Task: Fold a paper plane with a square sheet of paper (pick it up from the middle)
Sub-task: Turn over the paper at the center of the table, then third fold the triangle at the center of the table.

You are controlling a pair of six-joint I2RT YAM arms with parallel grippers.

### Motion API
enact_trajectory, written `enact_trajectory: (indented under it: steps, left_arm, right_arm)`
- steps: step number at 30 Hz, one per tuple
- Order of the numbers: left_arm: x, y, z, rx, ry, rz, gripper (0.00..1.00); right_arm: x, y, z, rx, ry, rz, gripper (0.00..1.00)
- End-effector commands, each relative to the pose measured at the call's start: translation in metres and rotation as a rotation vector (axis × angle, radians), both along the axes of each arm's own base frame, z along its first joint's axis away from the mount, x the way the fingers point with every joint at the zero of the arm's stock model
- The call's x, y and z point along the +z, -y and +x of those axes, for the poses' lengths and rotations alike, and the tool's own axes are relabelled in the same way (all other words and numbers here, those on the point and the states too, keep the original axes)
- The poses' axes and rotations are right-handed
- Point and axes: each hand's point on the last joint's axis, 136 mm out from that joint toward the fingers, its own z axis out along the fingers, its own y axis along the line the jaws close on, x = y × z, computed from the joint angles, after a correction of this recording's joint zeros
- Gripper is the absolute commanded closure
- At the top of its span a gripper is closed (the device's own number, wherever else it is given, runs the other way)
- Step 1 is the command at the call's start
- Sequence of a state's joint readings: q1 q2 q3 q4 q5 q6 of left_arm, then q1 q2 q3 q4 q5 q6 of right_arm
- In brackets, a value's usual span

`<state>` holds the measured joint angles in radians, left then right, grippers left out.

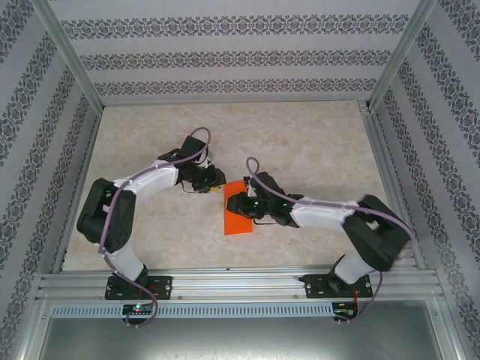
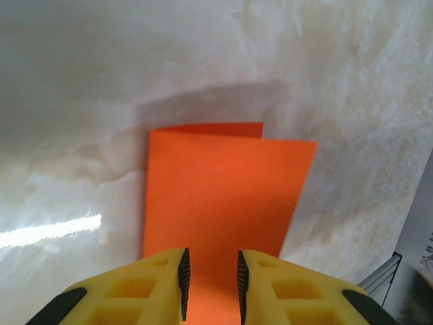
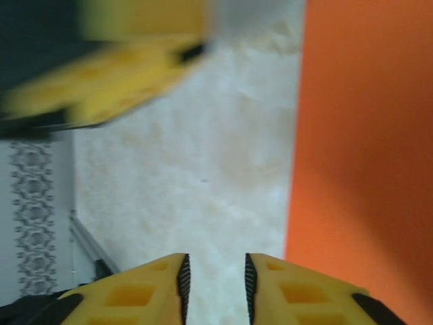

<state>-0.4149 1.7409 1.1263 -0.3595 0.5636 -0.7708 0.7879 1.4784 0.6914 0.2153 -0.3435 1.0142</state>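
The square sheet of paper [image 1: 240, 219] lies flat on the table as a bright orange-red rectangle, folded over. In the left wrist view the sheet [image 2: 223, 196] shows a lower layer peeking past its far edge. My left gripper [image 2: 211, 254] hovers over the sheet's near end, its jaws a narrow gap apart with orange showing between them. From above, the left gripper [image 1: 218, 180] sits at the sheet's far corner. My right gripper [image 3: 214, 258] is open over bare table, the sheet [image 3: 365, 169] just to its right. In the top view the right gripper [image 1: 231, 202] rests at the sheet's left side. A paper plane is out of view.
The pale marbled table [image 1: 300, 142] is bounded by patterned walls [image 1: 225, 60] and aluminium frame rails [image 1: 240, 285]. The left arm's blurred yellow fingers [image 3: 122, 74] cross the upper left of the right wrist view, close to the right gripper.
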Motion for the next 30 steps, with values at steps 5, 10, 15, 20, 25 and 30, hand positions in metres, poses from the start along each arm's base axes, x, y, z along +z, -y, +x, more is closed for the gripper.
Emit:
enact_trajectory:
  steps: [5,10,15,20,25,30]
  left_arm:
    - [-0.013,0.032,0.015,-0.052,-0.017,-0.024,0.73]
    - [-0.028,0.028,0.016,-0.051,-0.031,0.013,0.73]
    - [-0.034,0.024,0.011,-0.055,-0.037,0.023,0.72]
    - [-0.030,0.024,0.006,-0.067,-0.027,0.017,0.70]
    - [-0.026,0.018,0.000,-0.073,-0.006,0.030,0.67]
    - [-0.019,0.012,-0.011,-0.083,0.016,0.029,0.65]
  right_arm:
    - [-0.020,0.087,-0.019,-0.162,0.005,-0.209,0.49]
    - [-0.023,0.100,-0.017,-0.195,-0.030,-0.144,0.43]
    - [-0.021,0.089,-0.008,-0.150,-0.063,-0.060,0.42]
    - [-0.022,0.073,0.004,-0.107,-0.088,-0.031,0.43]
    - [-0.027,0.052,0.018,-0.053,-0.120,0.013,0.48]
    - [-0.044,0.046,0.031,-0.043,-0.154,-0.005,0.54]
